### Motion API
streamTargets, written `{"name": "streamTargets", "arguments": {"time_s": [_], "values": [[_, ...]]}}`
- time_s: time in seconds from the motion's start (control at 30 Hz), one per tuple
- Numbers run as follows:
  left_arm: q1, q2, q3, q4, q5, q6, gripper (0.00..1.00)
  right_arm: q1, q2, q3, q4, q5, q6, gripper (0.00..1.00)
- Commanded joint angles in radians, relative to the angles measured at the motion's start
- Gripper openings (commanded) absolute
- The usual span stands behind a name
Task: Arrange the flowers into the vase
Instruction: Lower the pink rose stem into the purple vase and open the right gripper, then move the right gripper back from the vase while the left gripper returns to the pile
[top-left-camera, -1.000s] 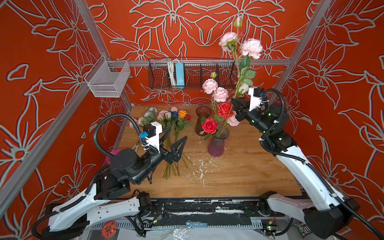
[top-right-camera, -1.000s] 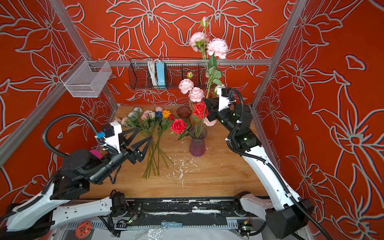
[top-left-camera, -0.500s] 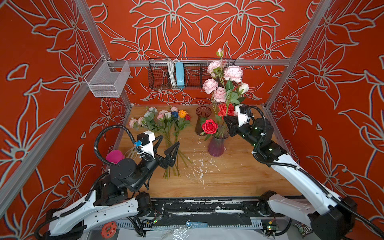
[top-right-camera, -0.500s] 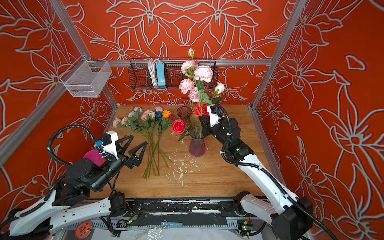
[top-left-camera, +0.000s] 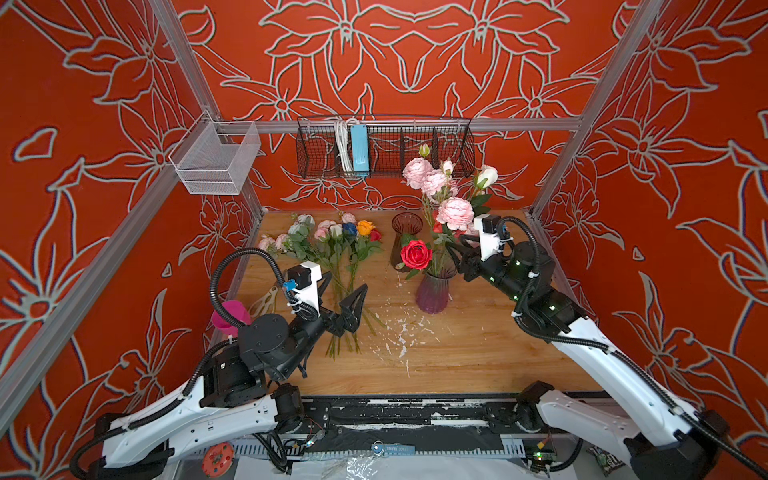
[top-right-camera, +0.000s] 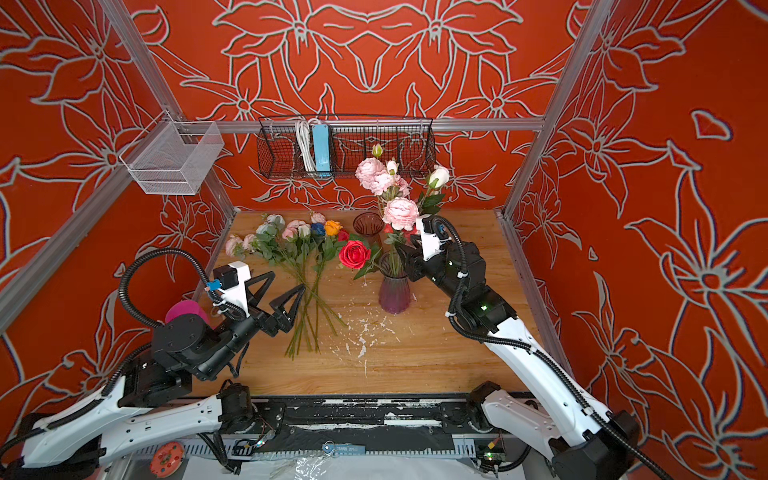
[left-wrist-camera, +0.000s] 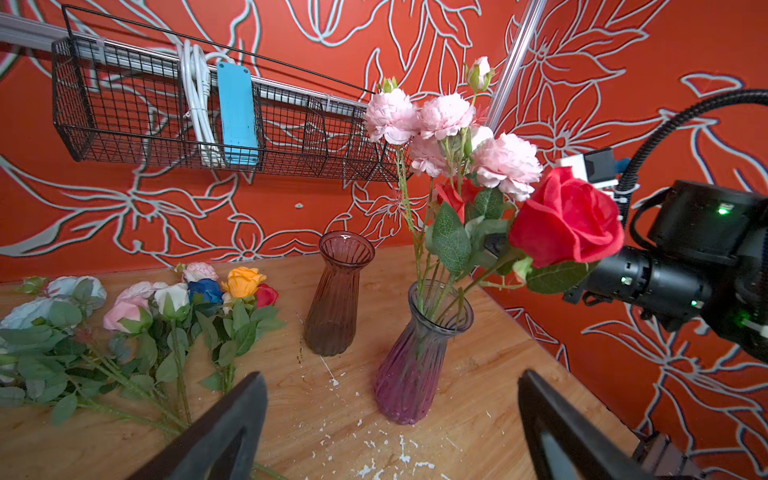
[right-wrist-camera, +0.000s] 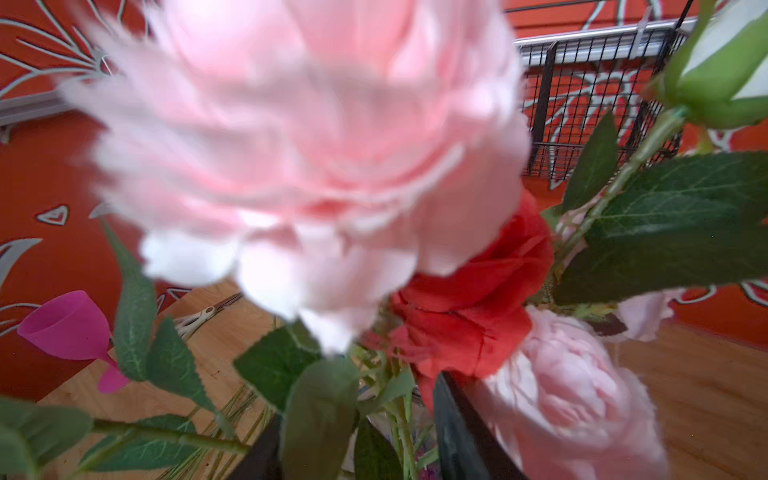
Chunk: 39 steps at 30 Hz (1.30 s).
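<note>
The purple glass vase (top-left-camera: 433, 291) (top-right-camera: 394, 291) (left-wrist-camera: 415, 365) stands right of centre, holding pink flowers (top-left-camera: 455, 212) (left-wrist-camera: 444, 120) and a red rose (top-left-camera: 415, 254) (left-wrist-camera: 567, 216). My right gripper (top-left-camera: 455, 246) (top-right-camera: 405, 251) (right-wrist-camera: 357, 436) hovers just above the vase mouth. Its fingers (right-wrist-camera: 455, 419) stand apart around the stems, gripping none. More flowers (top-left-camera: 332, 243) (top-right-camera: 299, 245) (left-wrist-camera: 166, 307) lie in a bunch on the table's left. Above their stems hangs my left gripper (top-left-camera: 347, 283) (top-right-camera: 288, 281) (left-wrist-camera: 390, 376), wide open and empty.
An empty brown vase (top-left-camera: 406, 226) (left-wrist-camera: 338, 295) stands just behind the purple one. A pink cup (top-left-camera: 228, 318) and scissors (top-left-camera: 266, 301) lie at the left edge. A black wire basket (top-left-camera: 384, 147) and a white mesh basket (top-left-camera: 216, 160) hang on the frame. White flecks litter the wood.
My right gripper came down with the pink flower stem into the purple vase and its jaws parted. My left arm stayed above the loose flowers' stems with its gripper still wide open.
</note>
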Motion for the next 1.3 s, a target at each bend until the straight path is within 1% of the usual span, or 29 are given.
{"name": "streamTargets", "arguments": {"time_s": [0.0,0.17,0.23,0.33,0.4,0.57,0.63,0.73,0.97,1.13,1.27], "values": [[0.020,0.038,-0.020,0.029,-0.030,-0.043,0.95,0.010,-0.050,0.016,-0.054,0.038,0.000,0.52],[0.077,0.091,-0.026,0.028,0.006,-0.109,0.96,0.013,-0.105,0.000,-0.106,0.036,0.005,0.56],[0.104,0.104,-0.031,0.030,0.000,-0.139,0.96,0.012,-0.128,-0.006,-0.121,0.033,0.013,0.58],[0.178,0.116,-0.049,0.013,-0.018,-0.236,0.98,0.013,-0.162,-0.008,-0.156,0.027,0.027,0.59],[0.246,0.128,-0.056,-0.005,0.019,-0.305,0.98,0.013,-0.188,-0.009,-0.175,0.041,0.046,0.60],[0.426,0.230,-0.012,-0.051,0.187,-0.422,0.99,0.012,-0.260,-0.010,-0.264,0.083,0.035,0.64],[0.458,0.277,0.021,-0.069,0.219,-0.432,0.99,0.013,-0.281,-0.022,-0.280,0.113,0.053,0.65],[0.477,0.308,0.033,-0.073,0.221,-0.438,0.99,0.013,-0.288,-0.020,-0.310,0.118,0.071,0.66],[0.559,0.328,0.034,-0.071,0.276,-0.471,0.98,0.013,-0.304,0.023,-0.411,0.133,0.096,0.66],[0.599,0.333,0.033,-0.074,0.297,-0.477,0.98,0.012,-0.327,0.028,-0.451,0.144,0.113,0.66],[0.640,0.334,0.039,-0.106,0.310,-0.484,0.98,0.012,-0.361,0.044,-0.503,0.209,0.142,0.66]]}}
